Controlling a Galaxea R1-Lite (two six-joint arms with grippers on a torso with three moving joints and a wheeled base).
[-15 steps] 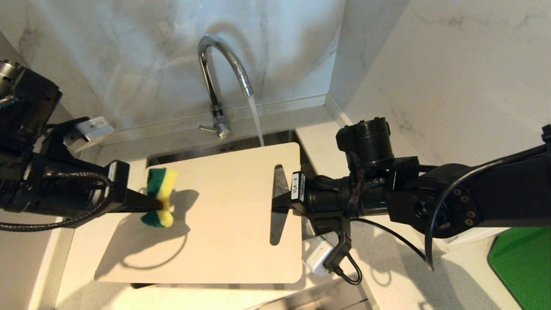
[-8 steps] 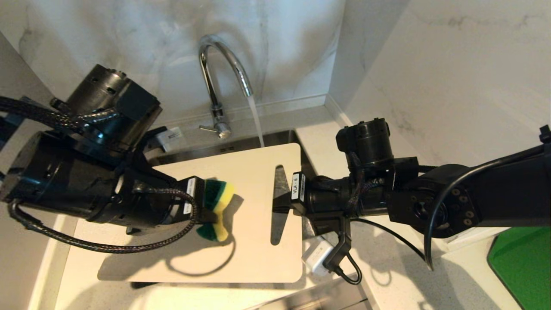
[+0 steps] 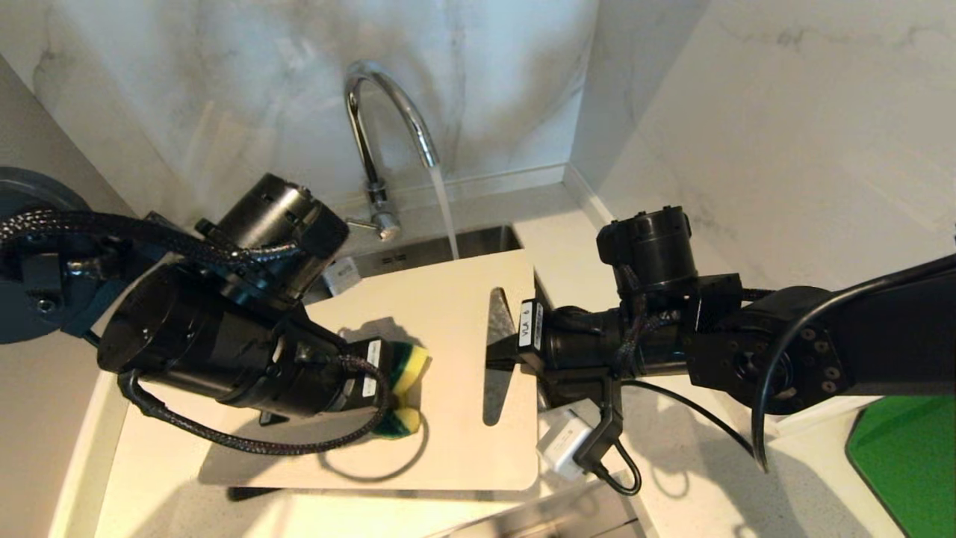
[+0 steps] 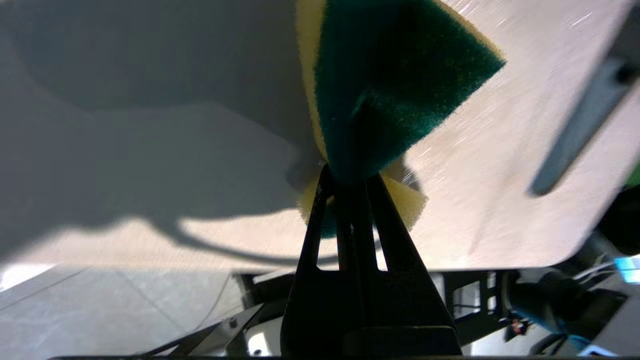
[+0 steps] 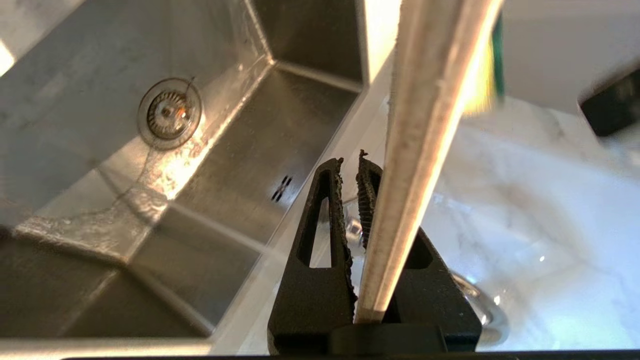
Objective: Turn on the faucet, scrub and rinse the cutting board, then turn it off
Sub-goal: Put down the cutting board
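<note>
Cream-beige plastic cutting board (image 3: 441, 329) held over steel sink (image 5: 125, 165), long axis 9-to-3, slot handle at 3 o'clock end. Right gripper (image 3: 502, 351) clamps that edge. Left gripper (image 3: 388, 388) pinches green-yellow sponge (image 3: 407, 373) against board centre; bare board toward 12. Chrome gooseneck faucet (image 3: 388, 119) at 12, water running past board's far corner.

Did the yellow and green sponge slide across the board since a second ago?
Yes. The sponge, pinched in the left end effector, has travelled across the cutting board toward its slot handle, away from the board's left edge, while the faucet stays put.
</note>
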